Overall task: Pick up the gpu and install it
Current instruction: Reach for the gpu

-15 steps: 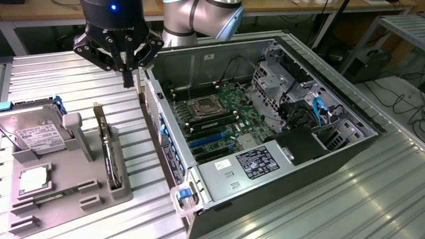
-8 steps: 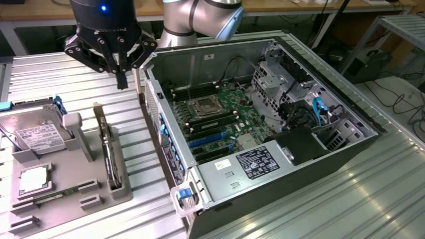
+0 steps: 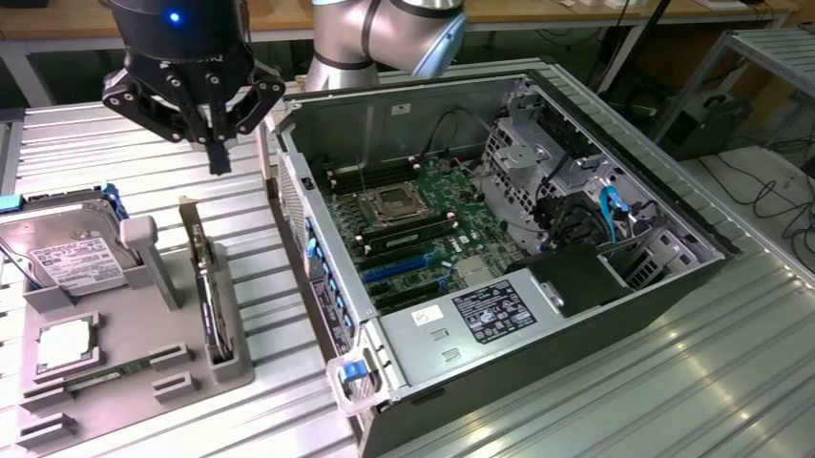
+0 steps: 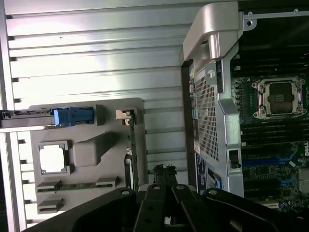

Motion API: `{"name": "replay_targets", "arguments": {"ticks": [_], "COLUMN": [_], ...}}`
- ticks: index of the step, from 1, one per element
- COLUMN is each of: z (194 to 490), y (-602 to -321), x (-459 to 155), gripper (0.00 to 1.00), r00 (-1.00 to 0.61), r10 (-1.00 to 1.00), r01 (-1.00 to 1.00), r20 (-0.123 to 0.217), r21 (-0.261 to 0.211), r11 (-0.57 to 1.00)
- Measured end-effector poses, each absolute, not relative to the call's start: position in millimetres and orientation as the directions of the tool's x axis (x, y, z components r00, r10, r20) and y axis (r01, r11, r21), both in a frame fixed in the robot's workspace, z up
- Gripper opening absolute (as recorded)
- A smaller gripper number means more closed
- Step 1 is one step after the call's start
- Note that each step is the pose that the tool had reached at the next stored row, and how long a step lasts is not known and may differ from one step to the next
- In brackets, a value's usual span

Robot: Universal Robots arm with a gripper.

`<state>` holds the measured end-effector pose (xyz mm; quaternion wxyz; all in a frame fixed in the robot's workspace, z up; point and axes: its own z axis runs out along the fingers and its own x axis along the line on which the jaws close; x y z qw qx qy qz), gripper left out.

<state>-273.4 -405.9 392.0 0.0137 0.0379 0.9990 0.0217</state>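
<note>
Exterior view: gripper [image 3: 219, 157] clenched, empty, above tray [image 3: 236, 367]; gpu [image 3: 204, 281] upright on edge in slot. Wrist view: gpu thin dark edge, pale bracket [image 4: 124, 115] at one end.

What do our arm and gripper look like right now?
The gripper is black, with linked finger bars joined by silver pivot pins and narrow dark tips. A small blue light glows on its black housing. The arm has rounded silver-grey joints.

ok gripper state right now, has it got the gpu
gripper: shut, holding nothing; the gpu stands on edge in the grey tray, apart from it.
</note>
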Motion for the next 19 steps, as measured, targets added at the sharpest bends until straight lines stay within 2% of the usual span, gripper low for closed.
{"name": "replay_targets", "arguments": {"ticks": [19], "z": [391.5], "y": [-408.5], "x": [-310.7], "gripper": [0.11], "r00": [-0.997], "r10": [0.076], "r01": [0.075], "r20": [-0.026], "r21": [0.044], "r11": [0.996]}}
